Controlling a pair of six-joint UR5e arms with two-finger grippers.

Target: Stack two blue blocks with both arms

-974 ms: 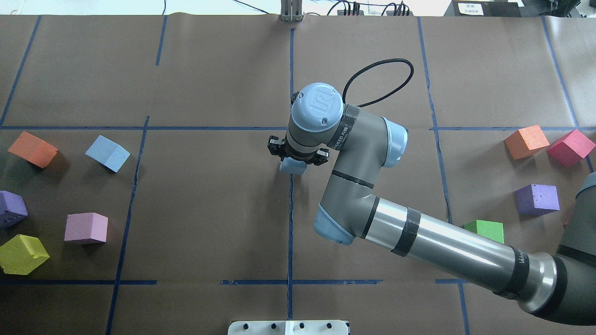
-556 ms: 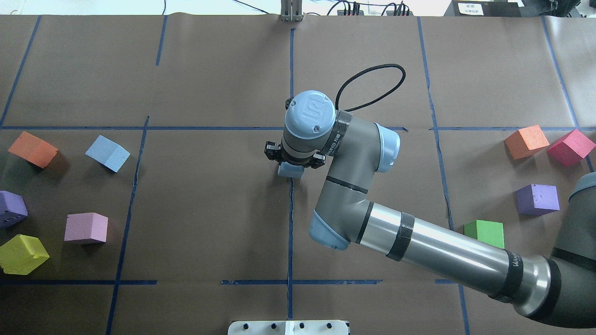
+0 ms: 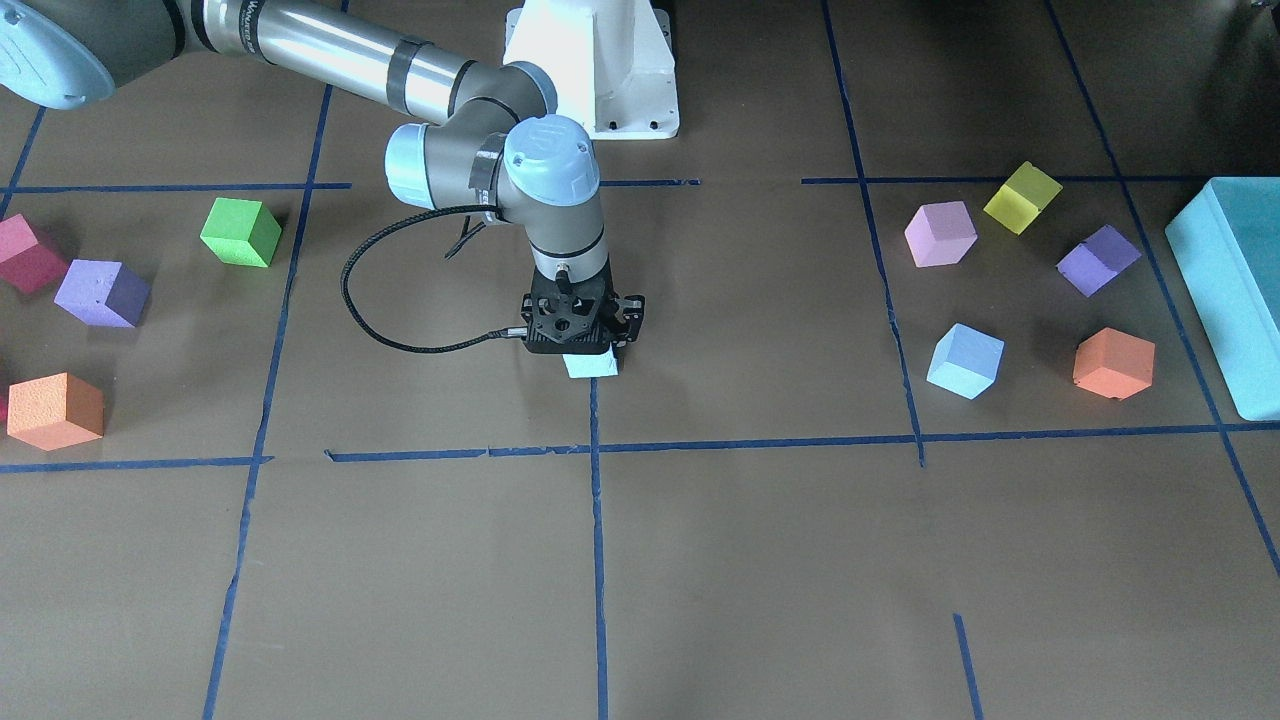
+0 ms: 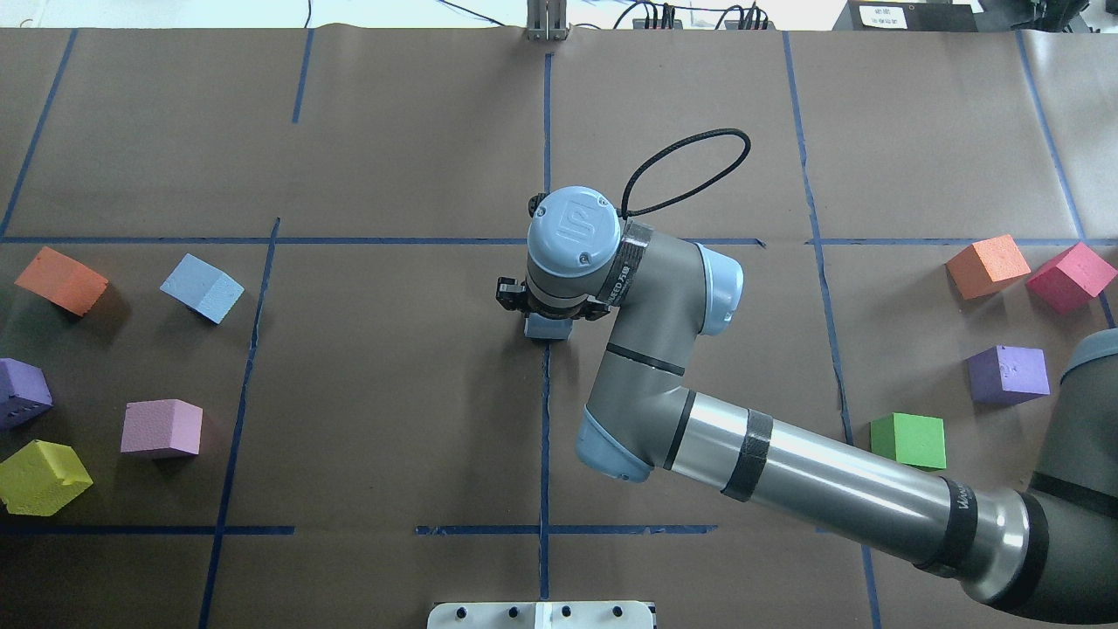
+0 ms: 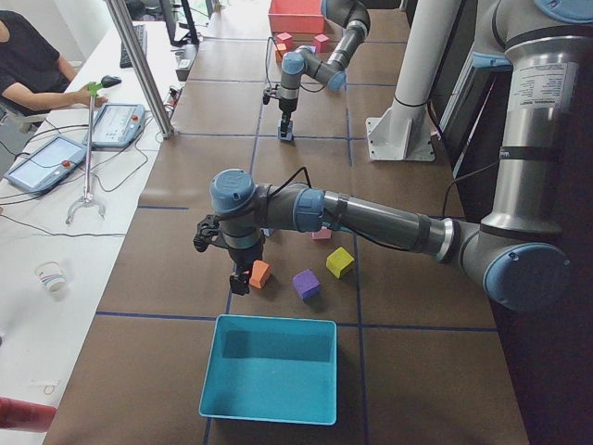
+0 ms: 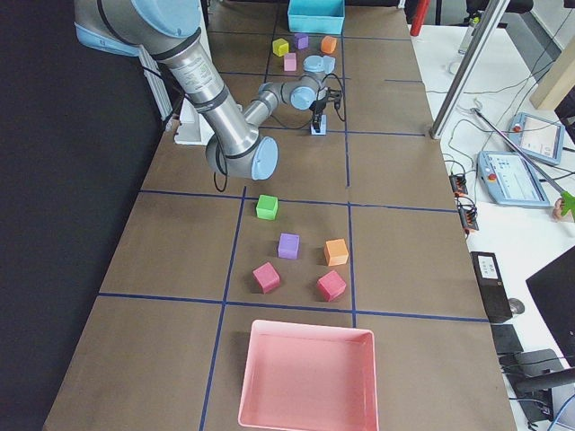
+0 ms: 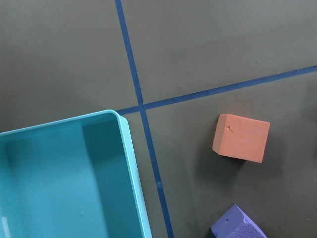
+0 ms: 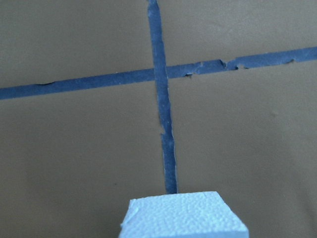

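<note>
My right gripper (image 4: 548, 313) is shut on one pale blue block (image 4: 548, 328) and holds it low over the centre tape line; it also shows in the front view (image 3: 591, 366) and at the bottom of the right wrist view (image 8: 183, 216). The other blue block (image 4: 202, 287) lies on the table's left side, also in the front view (image 3: 965, 360). My left gripper (image 5: 239, 281) shows only in the exterior left view, above an orange cube (image 5: 260, 274) beside the teal bin (image 5: 269, 406). I cannot tell whether it is open or shut.
On the left lie orange (image 4: 61, 279), purple (image 4: 22, 391), pink (image 4: 162, 428) and yellow (image 4: 42, 476) cubes. On the right lie orange (image 4: 988, 266), red (image 4: 1071, 277), purple (image 4: 1008, 374) and green (image 4: 908, 439) cubes. A pink tray (image 6: 305, 415) stands at the right end.
My right arm has drawn in a little and come down, carrying the blue block lower over the centre tape line. The cubes on the table have not moved.
</note>
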